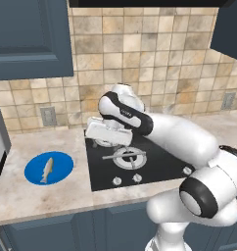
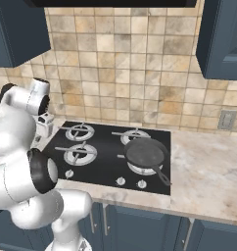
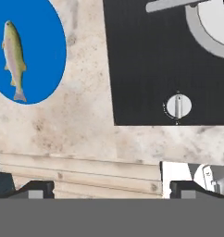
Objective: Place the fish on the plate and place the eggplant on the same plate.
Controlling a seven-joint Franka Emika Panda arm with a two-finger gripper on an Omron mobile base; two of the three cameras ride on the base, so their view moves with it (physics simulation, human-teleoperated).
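With the fish (image 1: 47, 169) lying on the plate (image 1: 62, 161) at our nine o'clock, our spread, empty end effector (image 3: 111, 187) next needed the eggplant.

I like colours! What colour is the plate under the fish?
Bright blue plate; hand view shows it best.

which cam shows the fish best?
Hand view: the fish is large and sharp, lying whole on the plate, tail fin plain. Left base view shows it small on the plate.
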